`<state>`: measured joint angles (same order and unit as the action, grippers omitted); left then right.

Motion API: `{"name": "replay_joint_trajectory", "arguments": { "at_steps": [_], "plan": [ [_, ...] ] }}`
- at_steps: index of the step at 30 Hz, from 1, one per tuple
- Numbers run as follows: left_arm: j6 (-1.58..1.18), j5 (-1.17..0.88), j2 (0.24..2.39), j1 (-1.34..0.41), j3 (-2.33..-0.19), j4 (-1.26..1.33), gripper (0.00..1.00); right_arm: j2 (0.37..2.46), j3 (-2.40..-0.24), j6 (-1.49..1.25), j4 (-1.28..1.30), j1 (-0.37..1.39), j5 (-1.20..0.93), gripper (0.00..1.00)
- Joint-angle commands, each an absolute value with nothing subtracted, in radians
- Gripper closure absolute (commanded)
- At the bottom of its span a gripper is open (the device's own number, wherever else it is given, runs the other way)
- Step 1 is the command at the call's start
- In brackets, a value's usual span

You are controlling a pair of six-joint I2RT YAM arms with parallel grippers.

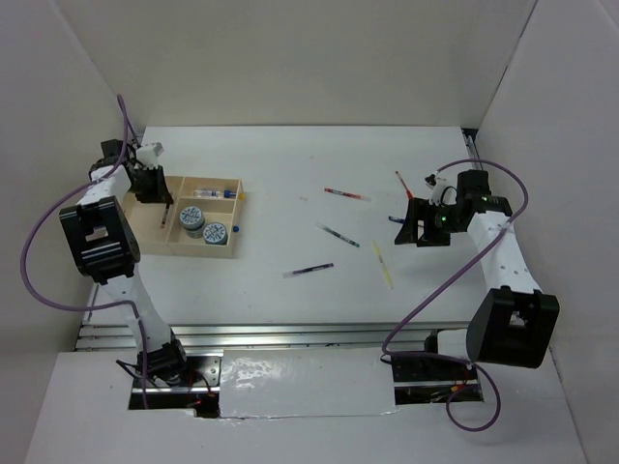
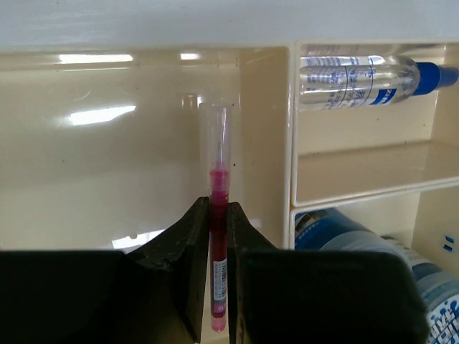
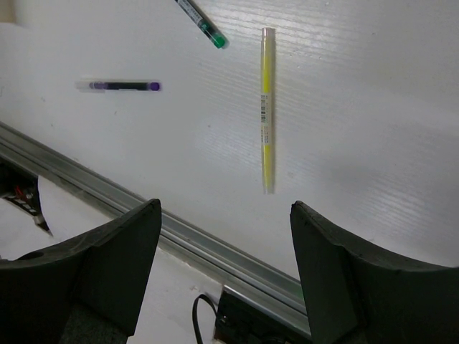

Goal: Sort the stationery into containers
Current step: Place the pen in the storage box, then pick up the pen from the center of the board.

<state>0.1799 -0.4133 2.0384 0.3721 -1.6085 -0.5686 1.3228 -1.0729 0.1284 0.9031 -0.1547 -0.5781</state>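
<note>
Reaching over the tray (image 2: 129, 179), the left gripper (image 2: 219, 209) pinches a red pen (image 2: 218, 188) that points out past its jaws; the right gripper (image 3: 224, 208) hovers spread, a yellow pen (image 3: 267, 107) lying ahead of them.

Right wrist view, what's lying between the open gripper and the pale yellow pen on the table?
Nothing: only bare white table separates the right gripper from the thin pale yellow pen, as the right wrist view shows.
</note>
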Motion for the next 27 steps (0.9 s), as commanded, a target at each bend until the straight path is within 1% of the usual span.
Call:
{"name": "replay_joint_trajectory", "arguments": {
  "at_steps": [1, 2, 4, 5, 8, 11, 12, 15, 17, 18, 19, 21, 24, 27],
  "plan": [
    [0.13, -0.428, 2.077, 0.37, -1.65, -0.535, 0.78, 1.316, -1.077, 0.135, 0.887, -0.149, -0.569, 0.21],
    [0.13, -0.437, 2.082, 0.37, -1.655, -0.548, 0.71, 1.315, -1.075, 0.143, 0.887, -0.147, -0.569, 0.21],
    [0.133, -0.439, 2.086, 0.37, -1.661, -0.557, 0.67, 1.31, -1.074, 0.149, 0.884, -0.137, -0.56, 0.21],
    [0.136, -0.446, 2.085, 0.37, -1.66, -0.56, 0.62, 1.307, -1.074, 0.155, 0.881, -0.13, -0.546, 0.21],
    [0.155, -0.45, 2.071, 0.365, -1.635, -0.557, 0.54, 1.299, -1.1, 0.172, 0.876, -0.08, -0.523, 0.22],
    [0.17, -0.443, 2.042, 0.356, -1.609, -0.552, 0.52, 1.307, -1.155, 0.178, 0.871, -0.006, -0.496, 0.22],
    [0.17, -0.448, 2.036, 0.357, -1.606, -0.552, 0.52, 1.315, -1.185, 0.179, 0.861, 0.062, -0.48, 0.23],
    [0.16, -0.486, 1.979, 0.38, -1.595, -0.528, 0.53, 1.348, -1.241, 0.195, 0.835, 0.156, -0.404, 0.25],
    [0.156, -0.526, 1.936, 0.393, -1.586, -0.503, 0.53, 1.373, -1.261, 0.245, 0.818, 0.257, -0.365, 0.29],
    [0.172, -0.588, 1.895, 0.405, -1.588, -0.5, 0.53, 1.405, -1.278, 0.268, 0.802, 0.29, -0.326, 0.31],
    [0.19, -0.618, 1.879, 0.408, -1.606, -0.514, 0.52, 1.425, -1.291, 0.332, 0.807, 0.351, -0.316, 0.38],
    [0.276, -0.704, 1.847, 0.405, -1.656, -0.599, 0.52, 1.509, -1.357, 0.399, 0.851, 0.412, -0.313, 0.44],
    [0.345, -0.73, 1.775, 0.391, -1.651, -0.638, 0.49, 1.613, -1.446, 0.472, 0.89, 0.501, -0.325, 0.5],
    [0.386, -0.768, 1.686, 0.38, -1.597, -0.65, 0.42, 1.716, -1.506, 0.518, 0.897, 0.577, -0.316, 0.53]
  ]
}}
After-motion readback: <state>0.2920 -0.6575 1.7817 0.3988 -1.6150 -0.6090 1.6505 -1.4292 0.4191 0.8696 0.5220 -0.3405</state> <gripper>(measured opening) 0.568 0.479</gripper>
